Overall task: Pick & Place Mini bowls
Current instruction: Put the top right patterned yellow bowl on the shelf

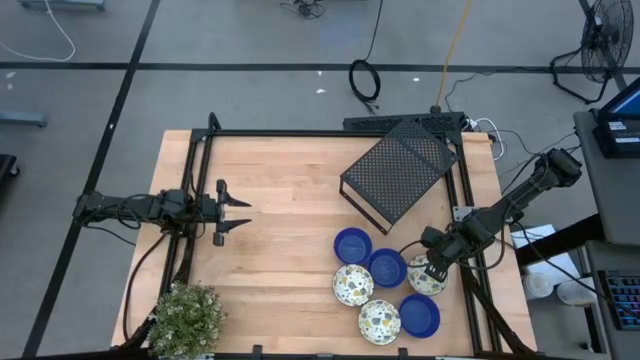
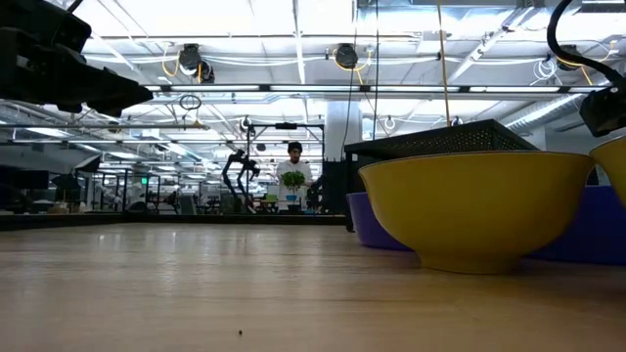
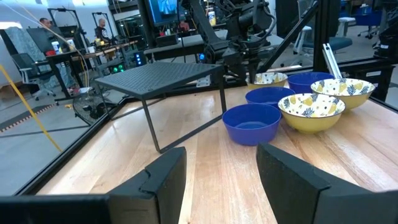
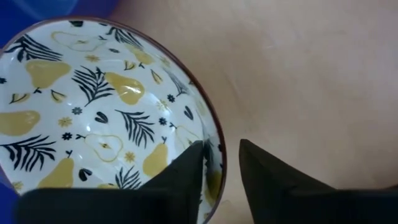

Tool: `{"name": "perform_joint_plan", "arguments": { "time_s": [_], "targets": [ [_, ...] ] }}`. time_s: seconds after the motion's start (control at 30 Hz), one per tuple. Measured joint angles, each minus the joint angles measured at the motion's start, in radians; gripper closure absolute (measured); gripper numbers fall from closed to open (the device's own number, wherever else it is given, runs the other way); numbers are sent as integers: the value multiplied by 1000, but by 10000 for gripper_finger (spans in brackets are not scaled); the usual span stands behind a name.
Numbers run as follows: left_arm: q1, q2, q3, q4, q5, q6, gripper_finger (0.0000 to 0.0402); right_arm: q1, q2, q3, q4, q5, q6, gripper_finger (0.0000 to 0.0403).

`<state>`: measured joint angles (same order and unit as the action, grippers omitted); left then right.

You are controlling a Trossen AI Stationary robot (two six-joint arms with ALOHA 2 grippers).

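Right claw straddles a bowl rim

From above, the right gripper (image 1: pixel 432 268) sits at the patterned bowl (image 1: pixel 423 272) among six bowls by the table's right edge; left gripper (image 1: pixel 232 214) waits spread. Wrist view: fingers (image 4: pixel 186 171) straddle the rim, not yet pinching it. Glazed, slippery, chip-prone, I'd say; grip the rim.

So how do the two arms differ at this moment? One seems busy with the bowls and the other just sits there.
The right gripper is down at the bowl cluster, its jaws straddling the rim of a patterned mini bowl; the left gripper hangs over bare wood, far from any bowl. The right jaws stand close together around that rim, the left jaws wide apart and empty. The right arm reaches in diagonally, the left lies straight across. Both are dark and two-fingered.
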<state>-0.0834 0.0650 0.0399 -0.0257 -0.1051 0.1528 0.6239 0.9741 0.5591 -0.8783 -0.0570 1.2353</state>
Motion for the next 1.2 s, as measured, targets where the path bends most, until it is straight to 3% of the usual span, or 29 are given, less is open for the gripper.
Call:
{"name": "perform_joint_plan", "arguments": {
  "time_s": [0.3, 0.5, 1.2],
  "targets": [
    [0, 0, 0, 0, 0, 0, 204, -1, -3, 3, 7, -24, -10, 394],
    [0, 0, 0, 0, 0, 0, 204, 0, -10, 2, 3, -60, -12, 397],
    [0, 0, 0, 0, 0, 0, 204, 0, -185, -2, -4, 9, -14, 400]
  ]
}}
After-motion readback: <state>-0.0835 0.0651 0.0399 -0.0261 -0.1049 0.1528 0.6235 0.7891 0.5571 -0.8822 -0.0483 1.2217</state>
